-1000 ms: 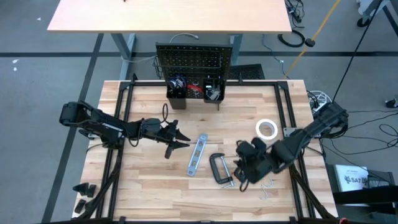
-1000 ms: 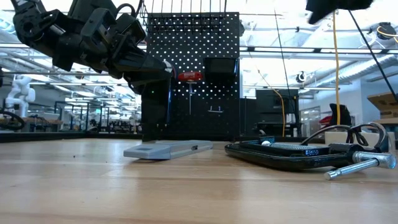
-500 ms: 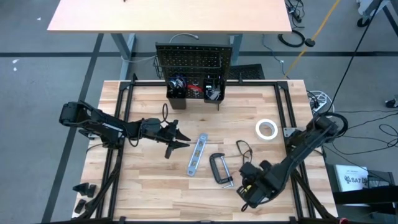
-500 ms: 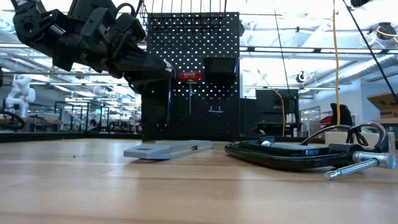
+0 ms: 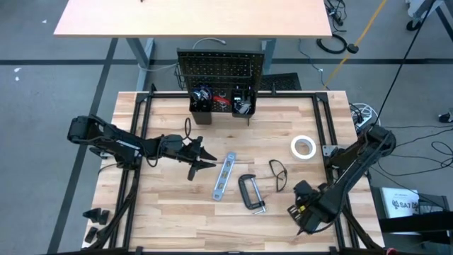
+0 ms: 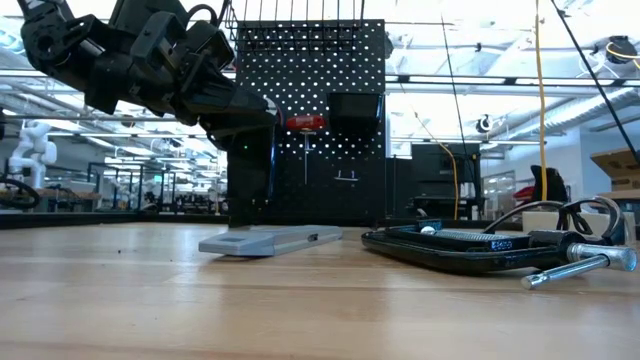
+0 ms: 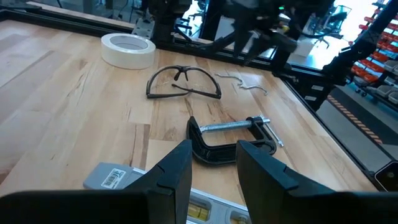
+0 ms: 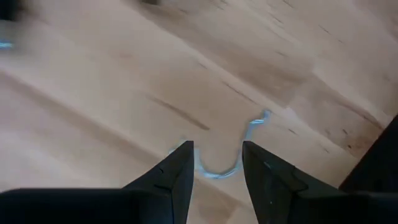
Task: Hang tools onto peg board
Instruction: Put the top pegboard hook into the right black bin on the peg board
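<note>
On the tan tabletop: tools loose, both grippers empty.
High view: upright black perforated peg board (image 5: pixel 220 69) at the far edge; blue-silver level (image 5: pixel 224 176), black C-clamp (image 5: pixel 250 193), glasses (image 5: pixel 277 174) and white tape roll (image 5: pixel 304 147) lie mid-table. Low view: left gripper (image 6: pixel 262 108) hovers. Left wrist view: fingers (image 7: pixel 177 168) partly open (nothing held). Right wrist view: right gripper (image 8: pixel 217 163) partly open above a bent wire hook (image 8: pixel 239 146).

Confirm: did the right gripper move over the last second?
Yes. In the high view the right gripper went from beside the C-clamp toward the table's near right corner, away from the tape roll.
</note>
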`<state>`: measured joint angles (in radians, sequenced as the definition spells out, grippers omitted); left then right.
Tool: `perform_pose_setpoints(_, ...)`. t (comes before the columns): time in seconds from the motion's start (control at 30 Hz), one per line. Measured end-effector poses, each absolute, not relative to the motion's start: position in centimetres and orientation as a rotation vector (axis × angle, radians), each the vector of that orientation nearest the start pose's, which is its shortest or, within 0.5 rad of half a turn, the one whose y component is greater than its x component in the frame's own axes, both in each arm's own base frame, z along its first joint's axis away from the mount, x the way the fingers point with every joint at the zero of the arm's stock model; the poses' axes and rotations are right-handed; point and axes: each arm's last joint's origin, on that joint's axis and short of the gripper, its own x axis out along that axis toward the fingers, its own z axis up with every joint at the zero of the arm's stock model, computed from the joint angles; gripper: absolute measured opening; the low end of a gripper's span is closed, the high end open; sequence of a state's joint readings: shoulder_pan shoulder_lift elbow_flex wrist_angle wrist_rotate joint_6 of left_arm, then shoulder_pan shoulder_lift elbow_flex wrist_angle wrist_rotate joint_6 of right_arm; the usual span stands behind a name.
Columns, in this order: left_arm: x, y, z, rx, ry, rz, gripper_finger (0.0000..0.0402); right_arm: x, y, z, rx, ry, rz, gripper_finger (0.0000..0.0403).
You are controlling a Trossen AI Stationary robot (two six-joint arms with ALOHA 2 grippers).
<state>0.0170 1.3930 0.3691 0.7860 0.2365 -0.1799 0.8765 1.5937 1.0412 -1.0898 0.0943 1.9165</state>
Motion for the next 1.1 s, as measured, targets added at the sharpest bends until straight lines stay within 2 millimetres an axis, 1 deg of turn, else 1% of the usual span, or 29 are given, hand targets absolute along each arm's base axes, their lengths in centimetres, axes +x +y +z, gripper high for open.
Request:
perform_pose_setpoints(0.1, 24.5, -0.3, 16.3, -0.206, 0.256, -0.197, 0.0121, 15.3, 18.8, 18.0, 0.777, 1.315, -0.875, 0.0130)
perform_pose_setpoints(0.23, 24.6, -0.3, 16.4, -0.204, 0.238, -0.198, 0.0121, 14.4, 18.3, 17.3, 0.807, 1.317, -0.904, 0.0130)
perform_pose_setpoints(0.4, 24.6, -0.2, 16.4, -0.202, 0.238, -0.194, 0.0121, 14.4, 18.7, 17.3, 0.831, 1.317, -0.859, 0.0130)
perform_pose_setpoints(0.6, 24.6, -0.1, 16.4, -0.168, 0.234, -0.143, 0.0121, 14.5, 19.2, 17.0, 0.838, 1.284, -0.832, 0.0130)
perform_pose_setpoints(0.97, 24.6, -0.1, 16.3, -0.170, 0.245, -0.140, 0.0121, 14.5, 19.2, 16.9, 0.828, 1.264, -0.843, 0.0130)
perform_pose_setpoints(1.1, 24.6, -0.1, 16.3, -0.170, 0.245, -0.139, 0.0121, 14.2, 19.2, 16.8, 0.811, 1.266, -0.854, 0.0130)
